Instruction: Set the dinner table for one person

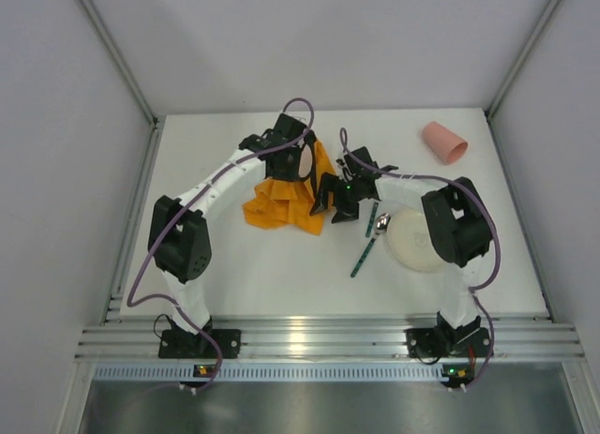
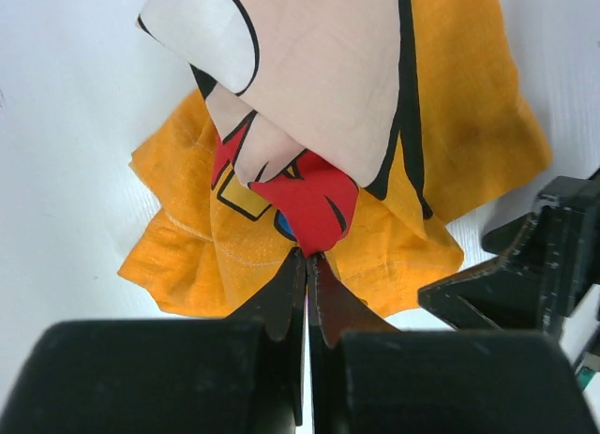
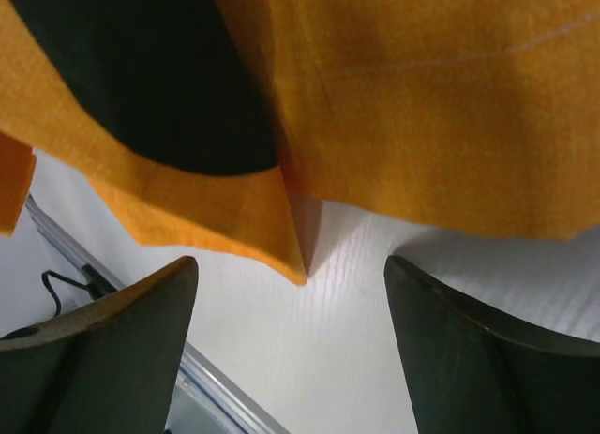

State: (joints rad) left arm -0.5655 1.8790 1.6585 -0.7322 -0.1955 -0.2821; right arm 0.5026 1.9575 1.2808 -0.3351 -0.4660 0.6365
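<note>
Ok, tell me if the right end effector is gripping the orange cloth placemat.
No, the right end effector stands open, the orange cloth placemat ungripped.

The dinner table (image 1: 281, 275) is a large, plain white, matte rectangle, lying flat across the middle of the overhead view. An aluminium rail (image 1: 328, 338) runs along its near edge and up its left side.
</note>
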